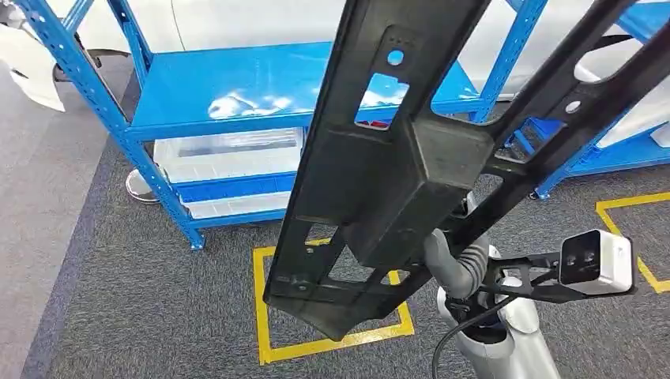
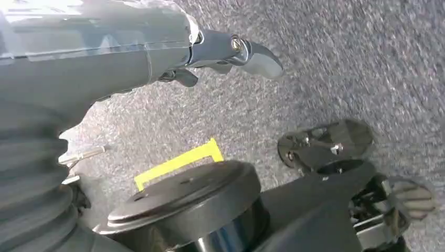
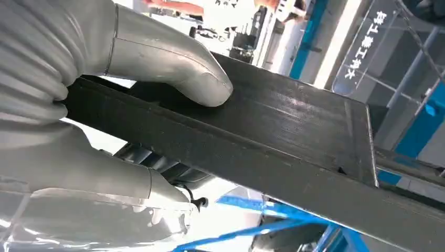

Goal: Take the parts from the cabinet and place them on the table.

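A long black plastic part (image 1: 379,181), with cut-outs and a boxy middle, slants across the head view in front of the blue cabinet (image 1: 237,87). My right hand (image 1: 454,260) grips it from below, its fingers hidden behind the part. In the right wrist view the right hand (image 3: 131,52) clamps the black part (image 3: 294,152), with the thumb pressed on its flat face. The left hand (image 2: 131,58) hangs over the grey carpet with its fingers stretched out and nothing in it.
Clear plastic bins (image 1: 229,154) sit on the cabinet's lower shelves. A second blue rack (image 1: 624,150) stands at the right. Yellow tape squares (image 1: 265,316) mark the grey carpet. A white body panel (image 1: 24,55) leans at the far left.
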